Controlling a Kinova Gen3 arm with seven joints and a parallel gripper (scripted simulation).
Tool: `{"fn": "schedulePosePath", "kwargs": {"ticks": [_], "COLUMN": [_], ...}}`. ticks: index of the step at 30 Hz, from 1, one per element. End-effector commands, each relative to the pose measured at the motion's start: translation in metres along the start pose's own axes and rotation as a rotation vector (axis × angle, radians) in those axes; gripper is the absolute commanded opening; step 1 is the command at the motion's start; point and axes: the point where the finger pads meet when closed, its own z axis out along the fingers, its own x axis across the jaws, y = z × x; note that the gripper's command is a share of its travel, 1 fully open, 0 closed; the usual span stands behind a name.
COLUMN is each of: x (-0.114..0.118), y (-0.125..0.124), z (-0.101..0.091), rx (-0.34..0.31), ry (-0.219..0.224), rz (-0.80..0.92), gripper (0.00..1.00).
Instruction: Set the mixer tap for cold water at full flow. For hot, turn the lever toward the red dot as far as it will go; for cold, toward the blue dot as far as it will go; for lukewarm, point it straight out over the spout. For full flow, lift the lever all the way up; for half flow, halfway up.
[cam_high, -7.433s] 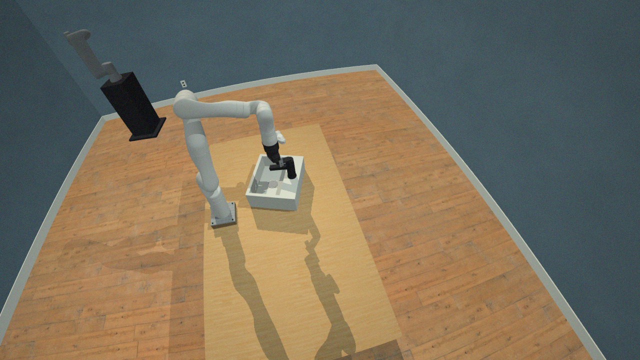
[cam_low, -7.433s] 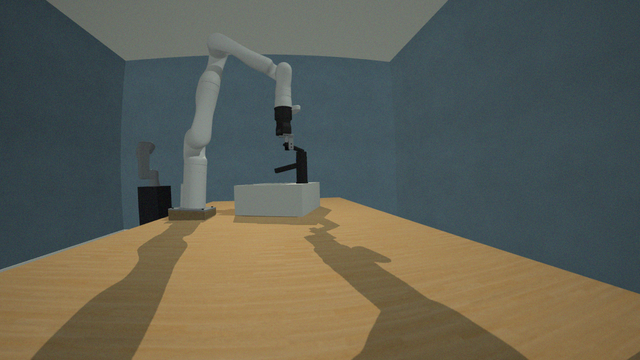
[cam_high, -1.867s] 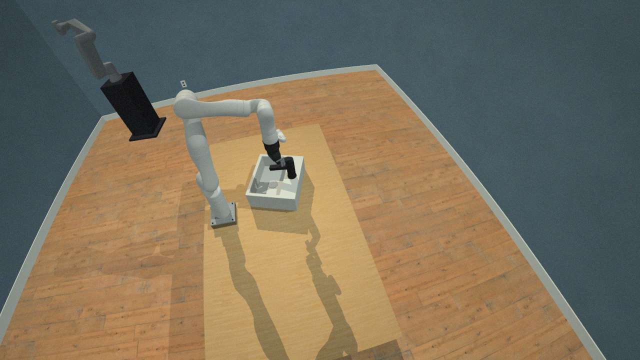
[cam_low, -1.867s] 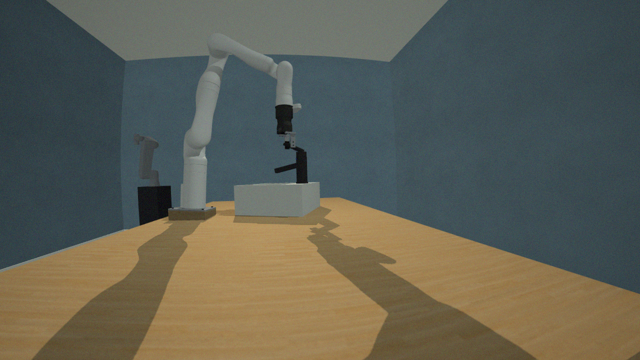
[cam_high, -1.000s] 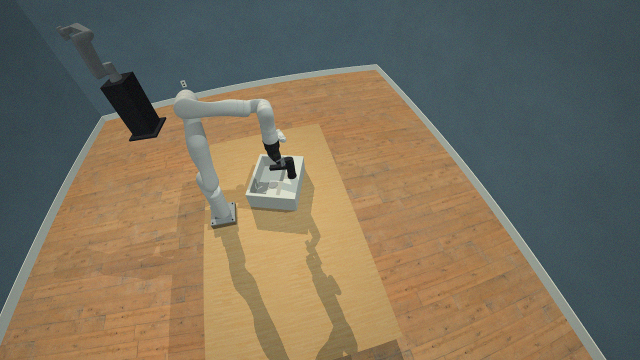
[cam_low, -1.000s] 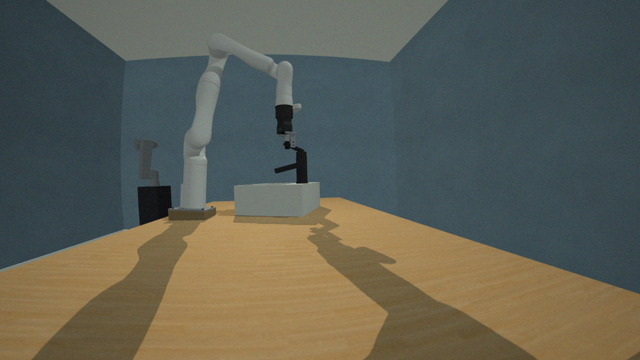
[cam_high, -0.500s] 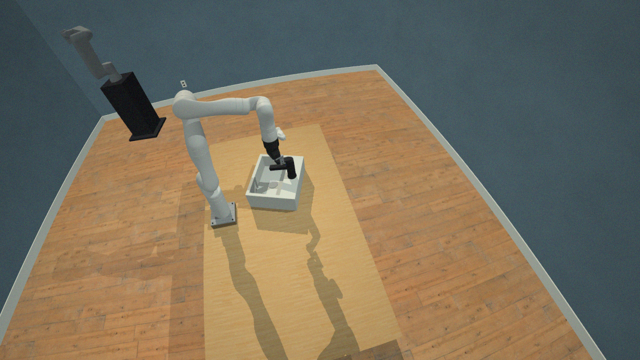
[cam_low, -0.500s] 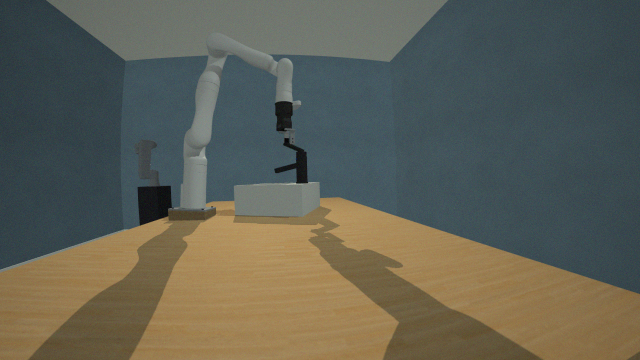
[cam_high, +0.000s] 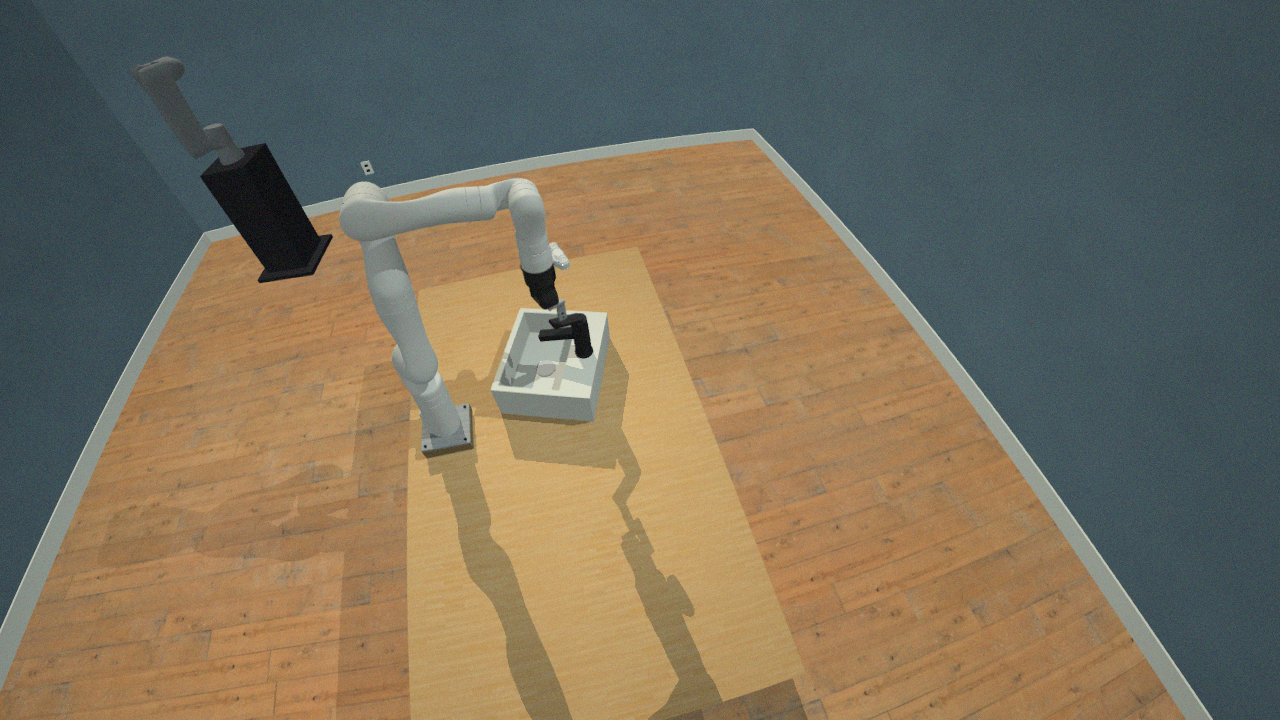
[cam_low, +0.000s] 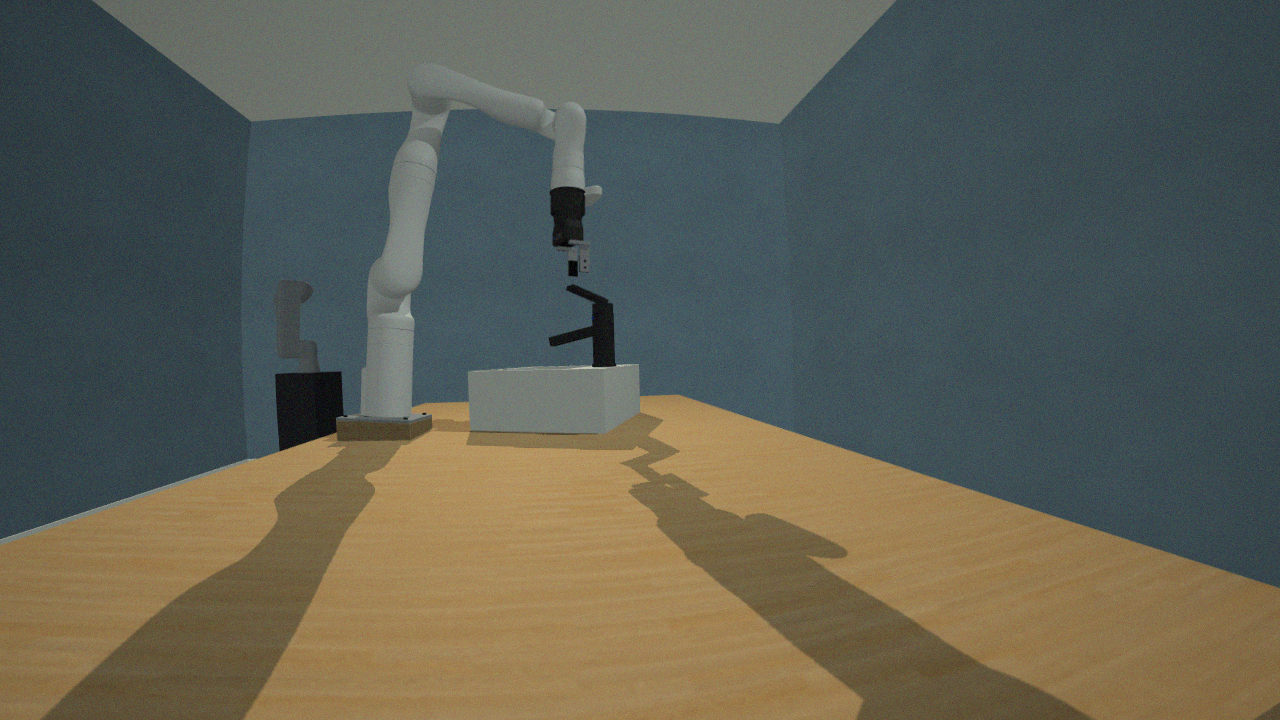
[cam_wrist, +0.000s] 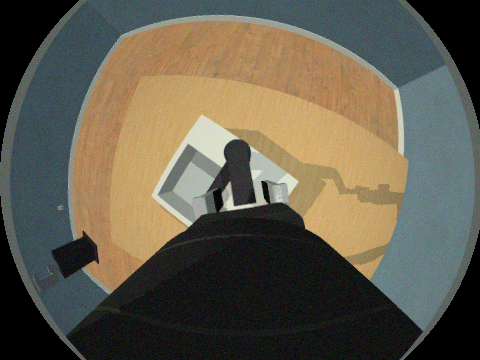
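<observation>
A black mixer tap (cam_low: 601, 331) stands on the right rim of a white sink block (cam_low: 553, 397). Its lever (cam_low: 586, 293) is raised and slants up toward the left, above the spout (cam_low: 570, 336). My gripper (cam_low: 576, 262) hangs open and empty a short way above the lever's free end, clear of it. In the overhead view the gripper (cam_high: 558, 308) is over the tap (cam_high: 572, 333) and the sink (cam_high: 552, 363). In the wrist view the tap (cam_wrist: 238, 170) shows between my open fingers. The red and blue dots are too small to see.
My arm's base (cam_high: 445, 429) stands just left of the sink on the light table top. A black pedestal (cam_high: 262, 211) with a second grey arm stands in the far left corner of the room.
</observation>
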Motion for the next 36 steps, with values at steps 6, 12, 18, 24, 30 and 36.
{"fn": "schedulePosePath", "kwargs": {"ticks": [6,12,18,24,30,36], "x": [0.000,0.000,0.000,0.000,0.000,0.000], "y": [-0.003,-0.002,-0.002,-0.002,-0.002,-0.002], "z": [-0.015,-0.021,-0.021,-0.021,-0.021,-0.021], "rx": [0.011,0.011,0.011,0.011,0.011,0.011], "ry": [0.001,0.001,0.001,0.001,0.001,0.001], "rz": [-0.001,-0.001,-0.001,-0.001,-0.001,-0.001], "gripper": [1.00,1.00,0.00,0.00,0.00,0.00]}}
